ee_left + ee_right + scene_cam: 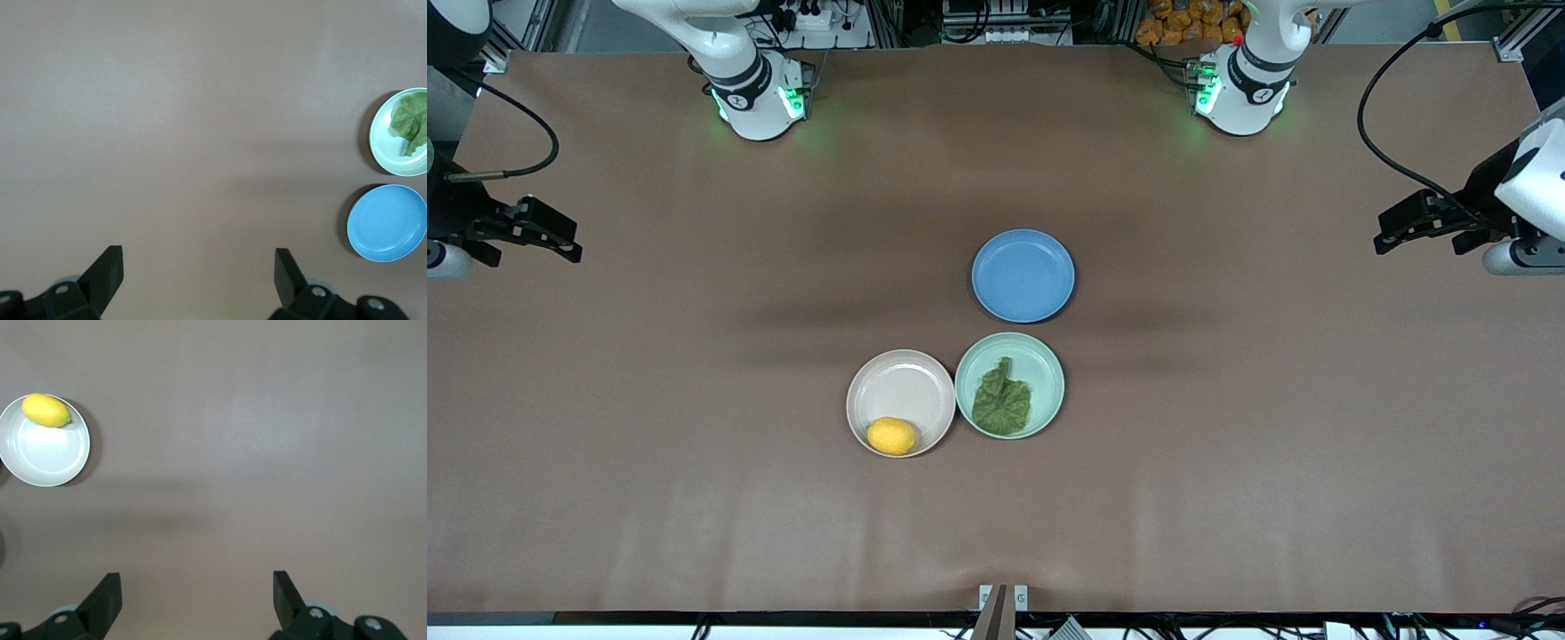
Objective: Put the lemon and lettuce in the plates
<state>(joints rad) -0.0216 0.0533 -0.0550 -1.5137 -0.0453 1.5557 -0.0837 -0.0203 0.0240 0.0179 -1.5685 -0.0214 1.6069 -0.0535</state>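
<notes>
I read both placements as done: the lemon (891, 436) lies in the beige plate (901, 382), against the rim nearest the front camera, and the lettuce (1002, 402) lies flat in the green plate (1042, 366), its stem pointing toward the blue plate (1023, 275). The 2 filled plates touch rim to rim; the blue one sits just beside the green, farther from the camera, with nothing in it.

The left gripper (1418, 222) hangs over bare table at the left arm's end, well apart from the plates, fingers (107, 267) spread wide and holding nothing. The right gripper (534, 233) hangs over bare table at the right arm's end, fingers (105, 595) equally wide, nothing between them. Both arms wait.

If a nudge were needed, the lemon lies toward the right arm, the lettuce toward the left.

Each wrist view cuts off its gripper's body. The left wrist view clips the green plate's edge and misses the lemon entirely.
</notes>
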